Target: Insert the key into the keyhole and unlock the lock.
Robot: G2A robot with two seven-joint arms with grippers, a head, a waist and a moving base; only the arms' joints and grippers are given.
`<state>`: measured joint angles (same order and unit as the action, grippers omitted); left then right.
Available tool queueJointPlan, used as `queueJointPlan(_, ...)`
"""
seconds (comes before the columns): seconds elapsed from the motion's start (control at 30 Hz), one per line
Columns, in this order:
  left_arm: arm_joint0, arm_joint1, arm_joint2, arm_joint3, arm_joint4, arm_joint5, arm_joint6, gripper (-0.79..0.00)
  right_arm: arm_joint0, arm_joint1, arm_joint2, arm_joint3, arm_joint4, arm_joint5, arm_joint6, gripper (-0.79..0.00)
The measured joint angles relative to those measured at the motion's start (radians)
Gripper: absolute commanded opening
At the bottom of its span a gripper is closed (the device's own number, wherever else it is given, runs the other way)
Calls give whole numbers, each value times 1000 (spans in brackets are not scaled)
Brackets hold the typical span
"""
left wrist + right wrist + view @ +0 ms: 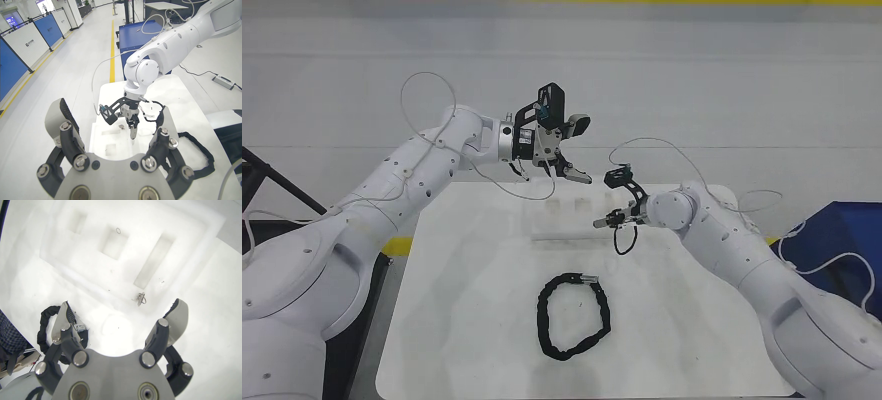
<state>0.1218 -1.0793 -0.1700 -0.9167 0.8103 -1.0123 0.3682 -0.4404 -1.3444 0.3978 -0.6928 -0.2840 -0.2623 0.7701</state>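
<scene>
Logo print on white barrier panel (pixel 30 44), smaller print on blue panel (pixel 49 28)

White foam tray (pixel 136 247) toward the far edge of the surface (pixel 472 300), cut with three rectangular recesses. Small wire ring (pixel 118 230) at the rim of the middle recess. Off the right edge, on the floor: blue cart (pixel 132 36), yellow line (pixel 112 56), grey power brick (pixel 224 81).

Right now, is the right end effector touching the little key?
Apart. The right wrist view shows the key lying on the white foam, with bare foam between it and both fingers of the open right end effector.
</scene>
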Motion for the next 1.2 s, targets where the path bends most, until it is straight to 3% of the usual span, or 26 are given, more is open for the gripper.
queueJointPlan(0.17,0,0,0,0,0,0,0,0,20,-27,4,55,12,-22,43,0)
queueJointPlan(0.2,0,0,0,0,0,0,0,0,23,-31,4,65,11,-27,49,-62)
queueJointPlan(0.3,0,0,0,0,0,0,0,0,31,-47,3,99,12,-42,66,-126)
queueJointPlan(0.47,0,0,0,0,0,0,0,0,40,-74,2,158,6,-71,61,-105)
queueJointPlan(0.73,0,0,0,0,0,0,0,0,53,-115,3,243,-11,-84,33,-200)
queueJointPlan(0.87,0,0,0,0,0,0,0,0,57,-130,7,283,-18,-88,9,-394)
queueJointPlan(0.9,0,0,0,0,0,0,0,0,58,-134,8,292,-18,-90,5,-406)
queueJointPlan(1.2,0,0,0,0,0,0,0,0,63,-163,21,366,-21,-106,-11,-431)
